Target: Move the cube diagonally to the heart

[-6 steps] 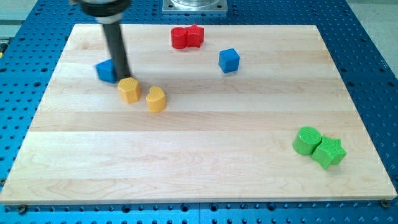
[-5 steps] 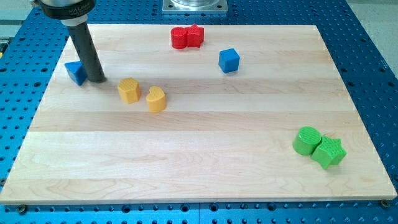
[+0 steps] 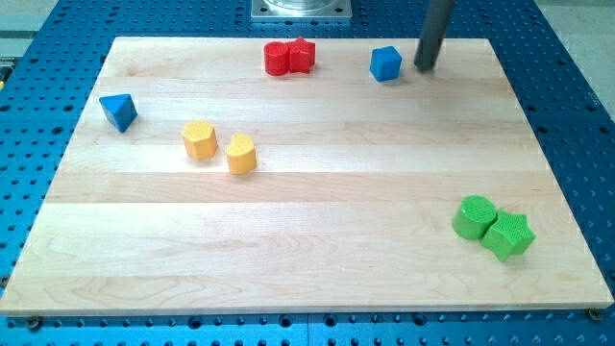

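Observation:
The blue cube [image 3: 385,63] sits near the view's top, right of centre. My tip [image 3: 424,66] stands just to the cube's right, a small gap apart from it. The yellow heart [image 3: 241,153] lies left of centre, far down-left of the cube. A yellow hexagonal block [image 3: 199,138] sits just to the heart's upper left.
A blue triangular block [image 3: 118,111] lies near the board's left edge. Two red blocks [image 3: 289,57] touch each other at the view's top centre. A green cylinder [image 3: 473,216] and a green star [image 3: 508,234] sit together at the lower right.
My tip has moved from the blue triangle at the left across to the upper right. The blue cube now sits further up and right than before.

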Controlling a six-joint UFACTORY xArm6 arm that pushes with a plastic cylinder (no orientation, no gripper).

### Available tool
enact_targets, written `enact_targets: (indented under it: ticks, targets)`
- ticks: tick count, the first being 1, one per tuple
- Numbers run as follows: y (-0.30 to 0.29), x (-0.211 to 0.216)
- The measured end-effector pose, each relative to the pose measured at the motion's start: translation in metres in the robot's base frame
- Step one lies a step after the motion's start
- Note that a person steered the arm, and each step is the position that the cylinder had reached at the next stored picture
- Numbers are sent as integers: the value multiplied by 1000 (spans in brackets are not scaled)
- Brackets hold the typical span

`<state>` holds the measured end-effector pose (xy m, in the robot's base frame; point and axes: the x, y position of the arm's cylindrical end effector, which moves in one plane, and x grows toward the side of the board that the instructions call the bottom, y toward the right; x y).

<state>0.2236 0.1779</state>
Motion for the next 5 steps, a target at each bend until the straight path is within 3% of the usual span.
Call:
enact_targets:
  ticks: [1, 3, 5]
  targets:
    - [-71, 25]
    - [-59, 59]
    - [-164, 76]
